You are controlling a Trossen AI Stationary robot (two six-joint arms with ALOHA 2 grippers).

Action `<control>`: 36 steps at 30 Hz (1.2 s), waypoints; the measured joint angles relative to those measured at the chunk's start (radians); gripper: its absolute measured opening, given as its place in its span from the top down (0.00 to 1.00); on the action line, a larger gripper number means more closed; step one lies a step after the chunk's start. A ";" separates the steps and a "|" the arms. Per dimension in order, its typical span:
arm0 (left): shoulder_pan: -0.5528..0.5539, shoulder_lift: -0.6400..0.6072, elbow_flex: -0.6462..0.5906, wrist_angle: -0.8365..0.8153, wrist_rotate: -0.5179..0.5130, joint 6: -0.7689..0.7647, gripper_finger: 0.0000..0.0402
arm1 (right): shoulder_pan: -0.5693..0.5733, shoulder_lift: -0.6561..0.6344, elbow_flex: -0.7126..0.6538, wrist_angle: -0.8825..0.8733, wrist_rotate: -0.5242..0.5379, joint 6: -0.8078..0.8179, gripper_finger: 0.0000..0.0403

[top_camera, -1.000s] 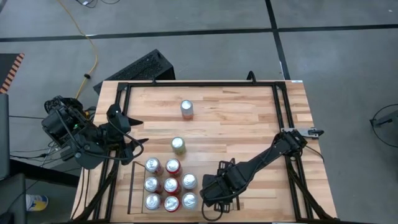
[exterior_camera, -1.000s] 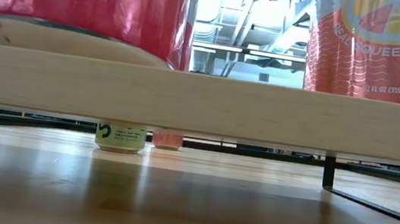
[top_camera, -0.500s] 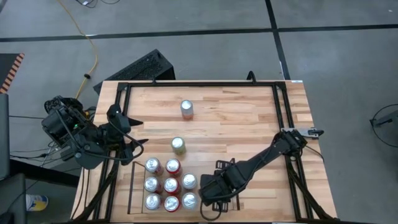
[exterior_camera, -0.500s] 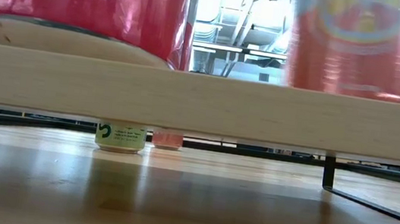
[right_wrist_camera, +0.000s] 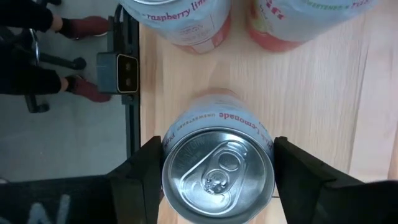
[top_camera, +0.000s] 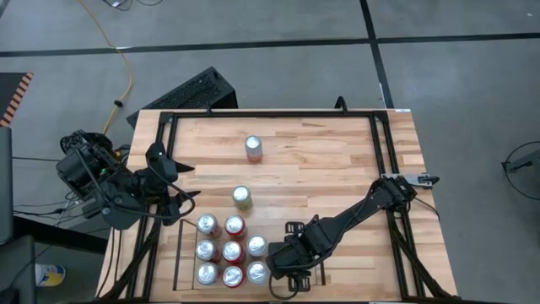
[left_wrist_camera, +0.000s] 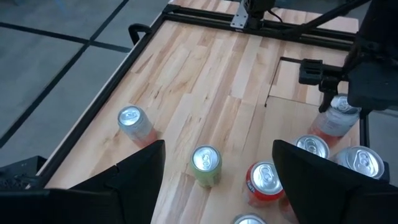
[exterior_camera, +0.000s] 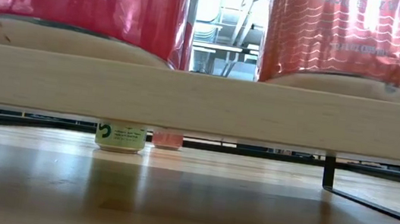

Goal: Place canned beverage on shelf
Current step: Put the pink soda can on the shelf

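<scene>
Can (right_wrist_camera: 217,165) — silver-topped, pink-sided, upright

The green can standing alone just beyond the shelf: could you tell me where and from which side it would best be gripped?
Probably around the side wall, coming straight down from above. The green can stands upright with its lid up, apart from the cans on the shelf, so fingers fit on both flanks. The left end effector, open and beside it, looks best placed; the right end effector straddles a shelf can.
</scene>
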 joint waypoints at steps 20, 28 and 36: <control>0.000 0.000 0.000 0.000 0.019 0.026 0.30 | -0.018 0.000 0.103 -0.043 -0.037 0.009 0.43; 0.000 0.000 0.000 0.000 0.013 0.025 0.30 | -0.018 0.000 0.103 -0.030 0.007 -0.006 0.43; 0.000 0.000 0.000 0.000 0.003 0.023 0.30 | -0.006 0.051 0.103 -0.010 0.001 -0.021 0.43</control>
